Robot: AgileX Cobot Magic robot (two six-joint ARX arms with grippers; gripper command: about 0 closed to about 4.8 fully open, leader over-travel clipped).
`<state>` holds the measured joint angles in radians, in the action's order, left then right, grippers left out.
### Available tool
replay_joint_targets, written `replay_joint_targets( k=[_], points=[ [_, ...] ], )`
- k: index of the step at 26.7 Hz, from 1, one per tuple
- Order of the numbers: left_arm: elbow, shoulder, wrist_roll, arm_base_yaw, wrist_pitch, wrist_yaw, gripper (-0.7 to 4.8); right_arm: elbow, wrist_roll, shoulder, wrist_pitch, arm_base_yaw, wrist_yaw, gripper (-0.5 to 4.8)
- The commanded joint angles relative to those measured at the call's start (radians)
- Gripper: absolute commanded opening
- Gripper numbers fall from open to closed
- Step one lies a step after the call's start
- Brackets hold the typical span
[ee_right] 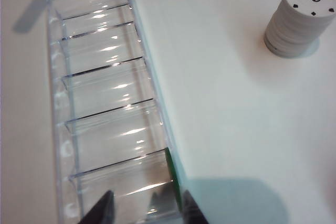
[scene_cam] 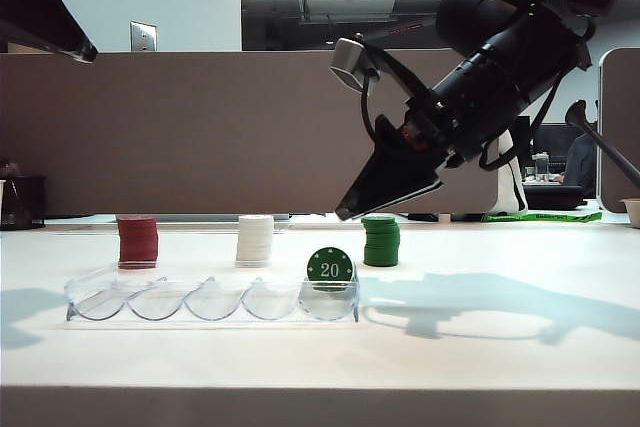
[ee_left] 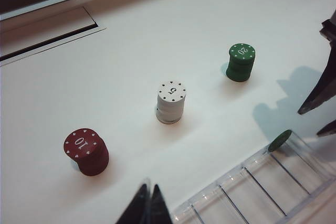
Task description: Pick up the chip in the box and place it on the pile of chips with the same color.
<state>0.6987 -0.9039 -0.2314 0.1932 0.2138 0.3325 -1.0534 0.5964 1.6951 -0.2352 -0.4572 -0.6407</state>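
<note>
The chip (scene_cam: 330,265), dark green with a white "20", stands on edge in the rightmost slot of the clear box (scene_cam: 150,299). In the right wrist view the chip (ee_right: 173,178) shows as a thin green edge at the end of the box (ee_right: 100,80). My right gripper (scene_cam: 345,210) hangs open just above the chip, apart from it, and its tips (ee_right: 147,211) straddle that end slot. The green pile (scene_cam: 381,241) stands behind the box's right end. My left gripper (ee_left: 148,192) is shut and empty, held high at the upper left (scene_cam: 85,49).
A red stack (scene_cam: 138,241) and a white stack (scene_cam: 255,240) stand in a row with the green pile behind the box. The white stack (ee_right: 302,17) is beside the box's middle. The box's other slots hold nothing.
</note>
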Motion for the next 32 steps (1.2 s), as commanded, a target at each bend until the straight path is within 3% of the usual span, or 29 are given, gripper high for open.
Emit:
replay_joint_targets(
  k=[1,32],
  points=[
    [0.004,0.000,0.002,0.000,-0.010,0.005,-0.06,-0.005,0.002,0.014,0.011,-0.002,-0.013,1.67],
    [0.004,-0.012,-0.001,0.000,-0.014,0.005,-0.06,-0.016,-0.027,0.064,0.073,-0.003,-0.048,1.57]
  ],
)
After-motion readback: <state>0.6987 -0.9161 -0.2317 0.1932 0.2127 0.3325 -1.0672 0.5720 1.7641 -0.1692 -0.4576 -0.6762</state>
